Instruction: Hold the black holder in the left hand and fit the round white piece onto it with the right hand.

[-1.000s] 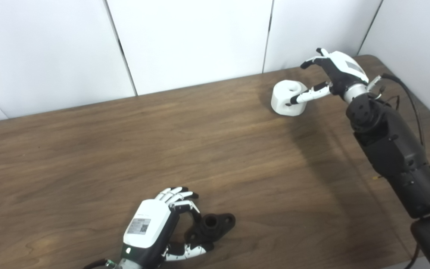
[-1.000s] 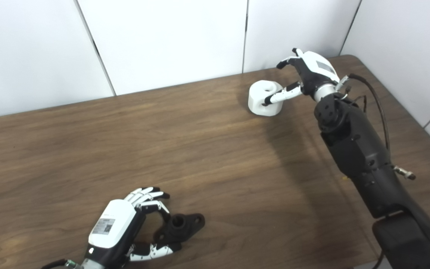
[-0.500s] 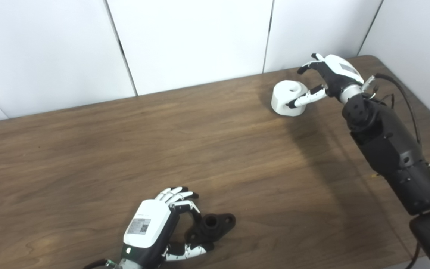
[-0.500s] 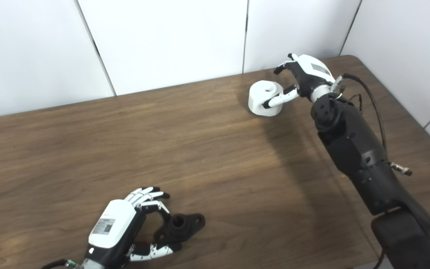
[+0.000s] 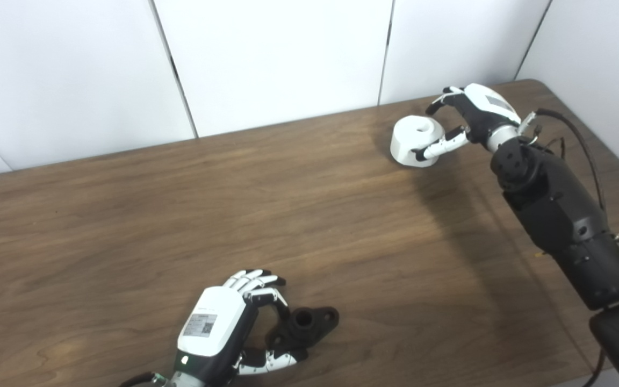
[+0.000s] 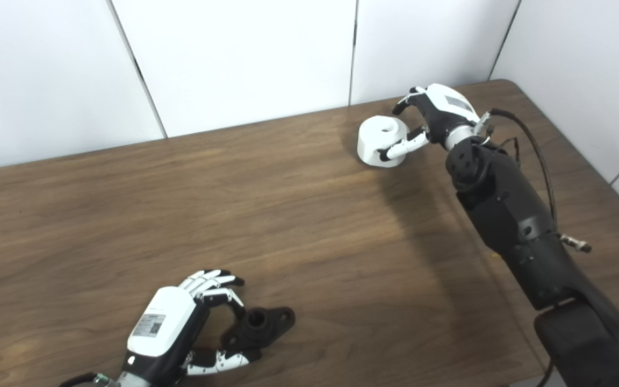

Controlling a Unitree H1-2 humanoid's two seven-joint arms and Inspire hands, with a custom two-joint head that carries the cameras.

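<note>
Black holder (image 5: 305, 326) lies flat at the near edge of the wooden surface (image 5: 234, 215), the left hand (image 5: 218, 328) curled loosely around its left end, while at the far right the right hand (image 5: 462, 121) cups the round white piece (image 5: 414, 141), fingers spread, not clearly gripping.

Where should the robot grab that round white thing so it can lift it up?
Probably by its curved side wall, coming from the right. The round white piece sits flat on the table like a short drum, so the right hand can put fingers behind and thumb in front. That leaves the dip on top uncovered. The hand is already cupped there.
</note>
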